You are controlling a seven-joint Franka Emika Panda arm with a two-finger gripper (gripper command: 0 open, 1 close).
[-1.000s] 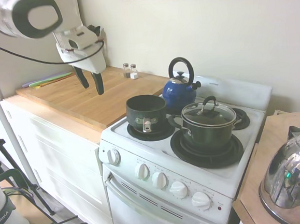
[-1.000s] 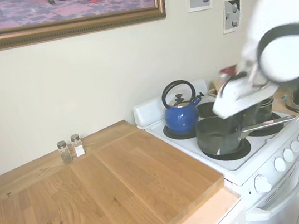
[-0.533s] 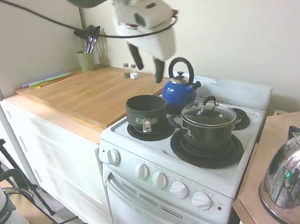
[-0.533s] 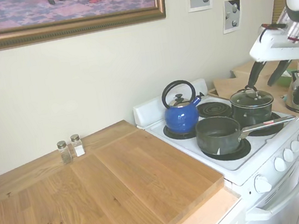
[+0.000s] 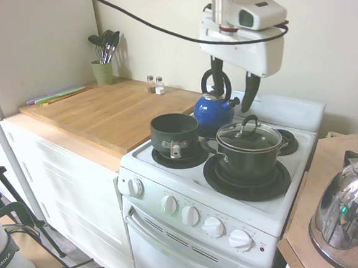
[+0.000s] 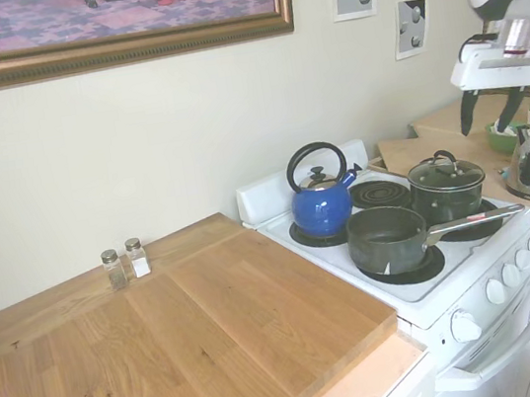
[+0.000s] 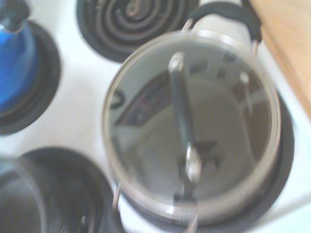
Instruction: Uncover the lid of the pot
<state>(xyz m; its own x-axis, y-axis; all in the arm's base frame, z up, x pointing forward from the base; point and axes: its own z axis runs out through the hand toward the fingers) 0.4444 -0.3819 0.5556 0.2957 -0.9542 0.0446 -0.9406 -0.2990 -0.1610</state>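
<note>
While the lid point(image 5: 249, 137) covers the pot point(image 5: 248, 156), the gripper point(image 5: 233, 95) hangs above, spread and empty.

lid point(image 5: 248, 136): clear glass, metal rim, black arched handle
pot point(image 5: 248, 158): dark grey-green
smaller pot point(image 5: 174, 133): dark — with a metal handle at the front
kettle point(image 5: 214, 110): blue body, black handle
second kettle point(image 5: 351, 215): shiny silver
stove point(image 5: 235, 211): white, with black coil burners
counter point(image 5: 109, 114): pale wood — visible grain
gripper point(image 5: 233, 85): white housing, black fingers
utensil cup point(image 5: 102, 72): green
</note>
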